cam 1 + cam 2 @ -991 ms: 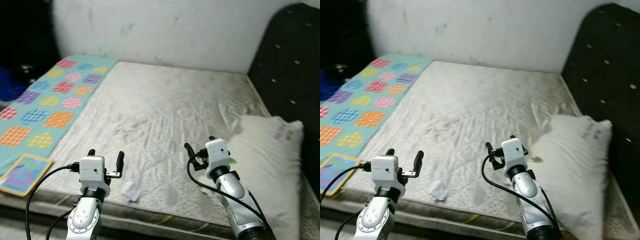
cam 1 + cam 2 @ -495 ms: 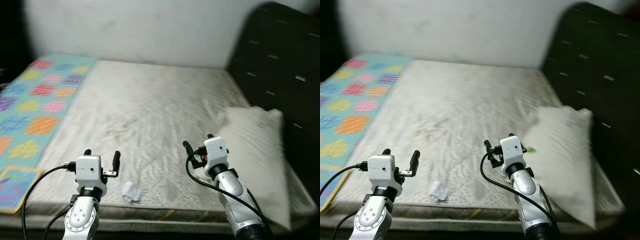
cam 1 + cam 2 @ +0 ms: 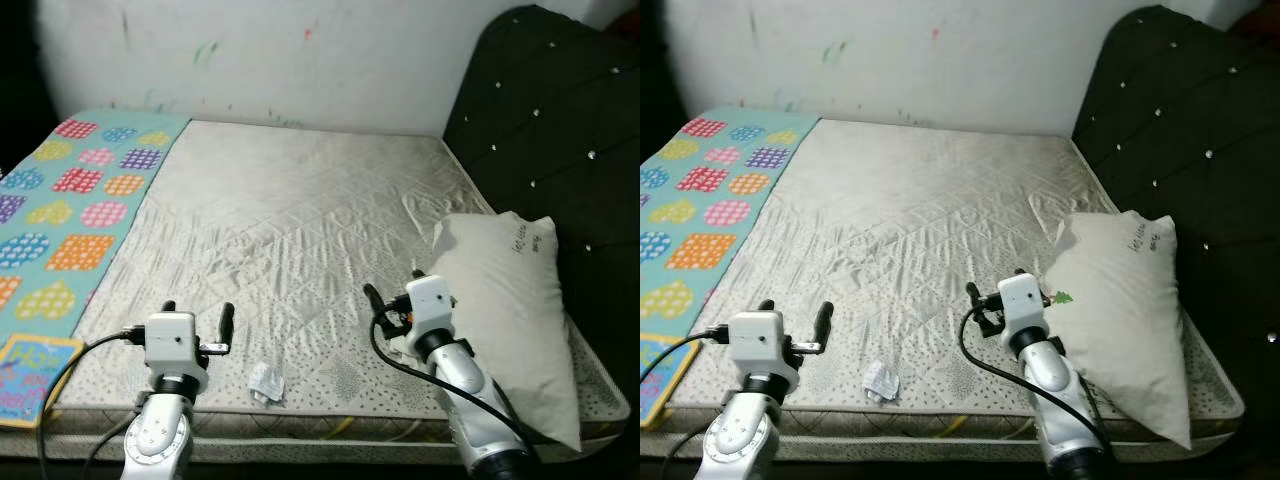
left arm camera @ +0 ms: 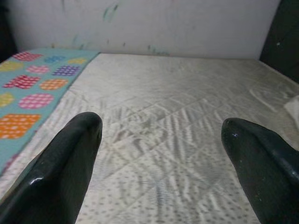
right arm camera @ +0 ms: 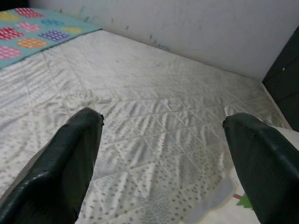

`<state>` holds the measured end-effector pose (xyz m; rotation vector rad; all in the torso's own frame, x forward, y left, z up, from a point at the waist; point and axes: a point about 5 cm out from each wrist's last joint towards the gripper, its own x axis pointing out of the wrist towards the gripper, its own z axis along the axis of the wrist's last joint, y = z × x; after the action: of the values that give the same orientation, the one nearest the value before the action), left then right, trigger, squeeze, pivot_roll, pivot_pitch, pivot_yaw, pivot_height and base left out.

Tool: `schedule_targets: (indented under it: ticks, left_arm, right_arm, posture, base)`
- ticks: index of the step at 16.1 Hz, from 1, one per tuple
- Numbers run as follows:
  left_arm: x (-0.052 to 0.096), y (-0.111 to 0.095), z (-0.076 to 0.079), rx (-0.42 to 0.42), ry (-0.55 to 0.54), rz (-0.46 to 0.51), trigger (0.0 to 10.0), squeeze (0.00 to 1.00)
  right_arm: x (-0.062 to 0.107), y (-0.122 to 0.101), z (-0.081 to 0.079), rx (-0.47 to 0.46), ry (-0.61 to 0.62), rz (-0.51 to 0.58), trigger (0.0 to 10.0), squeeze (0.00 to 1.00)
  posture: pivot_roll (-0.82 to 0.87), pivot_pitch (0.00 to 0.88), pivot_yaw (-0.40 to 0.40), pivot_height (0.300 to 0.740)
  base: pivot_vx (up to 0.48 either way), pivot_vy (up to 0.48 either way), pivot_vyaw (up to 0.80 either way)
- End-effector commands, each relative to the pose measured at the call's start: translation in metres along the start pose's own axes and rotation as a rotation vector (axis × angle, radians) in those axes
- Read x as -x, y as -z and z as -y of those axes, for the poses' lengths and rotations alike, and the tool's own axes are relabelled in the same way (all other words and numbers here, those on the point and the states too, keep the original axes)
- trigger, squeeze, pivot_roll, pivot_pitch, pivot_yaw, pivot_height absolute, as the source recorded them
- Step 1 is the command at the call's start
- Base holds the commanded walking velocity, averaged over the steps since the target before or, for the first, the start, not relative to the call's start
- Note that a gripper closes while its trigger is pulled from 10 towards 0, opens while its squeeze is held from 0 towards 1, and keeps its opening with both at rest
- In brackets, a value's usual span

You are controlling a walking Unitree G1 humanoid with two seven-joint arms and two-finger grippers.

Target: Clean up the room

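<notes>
Crumpled white paper (image 3: 264, 381) lies unclaimed near the front edge of the quilted, grey-white mattress (image 3: 300, 230), so I judge the cleanup barely begun. My left gripper (image 3: 196, 318) hovers just beside the scrap and my right gripper (image 3: 392, 300) on its other side, both with fingers spread wide and holding nothing. Farther from the scrap, a soft, wrinkled pillow (image 3: 510, 300) lies near the tufted black headboard (image 3: 545, 120); opposite, a patterned teal blanket (image 3: 70, 200) and a flat, colourful book (image 3: 25, 365) remain to be tidied.

You can see dark writing on the pillow (image 3: 510, 300) and print on the book (image 3: 22, 368), neither readable.
</notes>
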<state>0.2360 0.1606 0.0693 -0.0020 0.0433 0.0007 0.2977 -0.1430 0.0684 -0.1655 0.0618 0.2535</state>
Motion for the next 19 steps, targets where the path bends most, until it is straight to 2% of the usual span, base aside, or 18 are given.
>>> schedule_targets:
  ticks: [1,11,13,17,19]
  left_arm:
    - [-0.0013,-0.0003,0.0021,0.002,0.006,0.0,10.0,0.0]
    - [-0.004,-0.0018,-0.0004,-0.003,-0.004,0.01,10.0,0.0]
    - [-0.0035,-0.0023,-0.0002,-0.021,-0.005,0.021,10.0,0.0]
    - [-0.0026,-0.0043,0.0009,0.01,0.023,0.03,10.0,0.0]
    - [-0.0007,-0.0037,0.0015,0.012,0.03,0.031,10.0,0.0]
  right_arm:
    - [-0.0026,-0.0034,0.0015,-0.005,0.001,0.005,10.0,0.0]
    - [-0.0043,-0.0041,0.0029,0.011,-0.002,0.005,10.0,0.0]
    - [-0.0038,-0.0035,-0.0008,0.005,-0.022,0.006,10.0,0.0]
    - [-0.0041,-0.0019,-0.0023,-0.007,-0.025,-0.005,10.0,0.0]
    - [-0.0033,-0.0014,-0.0029,-0.007,-0.027,-0.007,10.0,0.0]
  posture:
    - [0.02,0.0,-0.058,0.74]
    - [0.01,0.0,-0.061,0.74]
    - [0.02,0.0,-0.061,0.74]
    - [0.02,0.0,-0.061,0.74]
    - [0.02,0.0,-0.061,0.74]
  base:
    - [0.0,0.48,0.0]
    - [0.0,0.467,0.0]
    - [0.0,0.0,0.0]
    - [0.0,0.0,0.0]
    - [0.0,0.0,-0.74]
